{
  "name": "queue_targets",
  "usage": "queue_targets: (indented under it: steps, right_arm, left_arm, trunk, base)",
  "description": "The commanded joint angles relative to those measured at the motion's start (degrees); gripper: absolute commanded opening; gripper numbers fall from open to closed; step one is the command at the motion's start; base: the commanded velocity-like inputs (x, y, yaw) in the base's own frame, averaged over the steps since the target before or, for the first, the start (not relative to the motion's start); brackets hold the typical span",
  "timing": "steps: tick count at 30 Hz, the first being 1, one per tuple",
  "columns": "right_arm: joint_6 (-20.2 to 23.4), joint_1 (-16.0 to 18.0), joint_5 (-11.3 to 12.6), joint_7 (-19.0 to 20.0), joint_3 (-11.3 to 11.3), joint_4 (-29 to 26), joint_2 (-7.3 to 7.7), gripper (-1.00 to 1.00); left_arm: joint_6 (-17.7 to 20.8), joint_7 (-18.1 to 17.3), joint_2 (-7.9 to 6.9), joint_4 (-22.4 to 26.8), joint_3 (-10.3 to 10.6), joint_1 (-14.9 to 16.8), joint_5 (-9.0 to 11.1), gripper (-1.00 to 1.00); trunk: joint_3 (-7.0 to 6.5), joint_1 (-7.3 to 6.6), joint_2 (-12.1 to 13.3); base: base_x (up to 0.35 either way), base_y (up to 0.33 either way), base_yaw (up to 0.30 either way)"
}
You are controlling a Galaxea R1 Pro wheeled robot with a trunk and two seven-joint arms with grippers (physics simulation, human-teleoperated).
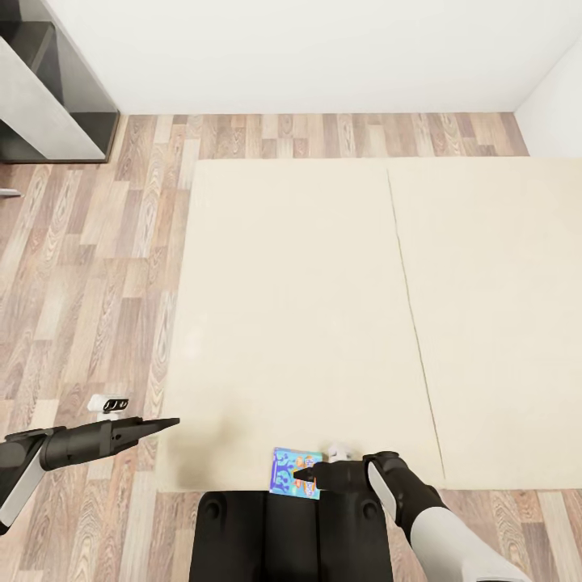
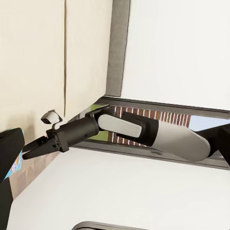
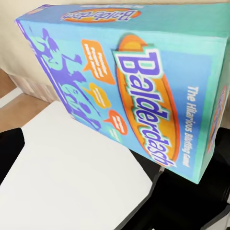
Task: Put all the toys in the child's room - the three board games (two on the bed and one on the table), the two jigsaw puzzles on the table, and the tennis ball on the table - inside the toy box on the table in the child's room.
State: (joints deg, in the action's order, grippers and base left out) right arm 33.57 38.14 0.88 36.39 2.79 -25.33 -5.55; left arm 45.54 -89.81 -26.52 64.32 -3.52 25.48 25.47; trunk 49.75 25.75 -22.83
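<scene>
The blue board game (image 1: 294, 472) is sitting right at the near edge of the bed (image 1: 307, 307), just in front of the robot's trunk, and the right wrist camera is looking straight onto its printed lid with the orange "Balderdash" logo (image 3: 143, 105). It's a flat cardboard box, so I'm guessing it's light and stiff but a bit slick on the printed faces, and the lid could probably slide off if it's tipped. Best bet is pinching it across the thin dimension, one finger on top and one under, near the edge that's hanging closest to the robot. The right gripper (image 1: 311, 471) is reaching in over that box and looks to be touching it, but I can't really tell if the fingers are clamped on it or just resting there. The left gripper (image 1: 166, 423) is hanging out over the wood floor (image 1: 97, 275) beside the bed, fingers spread wide open on nothing. The rest of the cream mattress is looking bare, and part of the grey table (image 1: 40, 105) is showing in the far corner by the white wall (image 1: 323, 48).
</scene>
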Motion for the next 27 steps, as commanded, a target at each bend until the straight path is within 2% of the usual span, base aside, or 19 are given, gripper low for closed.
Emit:
queue_targets:
  steps: [1,27]
  right_arm:
    - [0.49,0.00,0.08,0.08,0.29,-0.07,-0.09,1.00]
    - [0.44,0.00,-0.06,-0.23,0.20,-0.07,-0.16,1.00]
  left_arm:
    - [0.61,-0.19,-0.02,0.01,0.04,0.01,0.02,1.00]
    - [0.61,-0.19,-0.02,0.01,0.02,0.01,0.02,1.00]
  trunk:
    - [0.06,0.03,-0.09]
    - [0.06,0.03,-0.09]
  base:
    - [0.000,0.009,0.000]
    - [0.000,0.084,0.000]
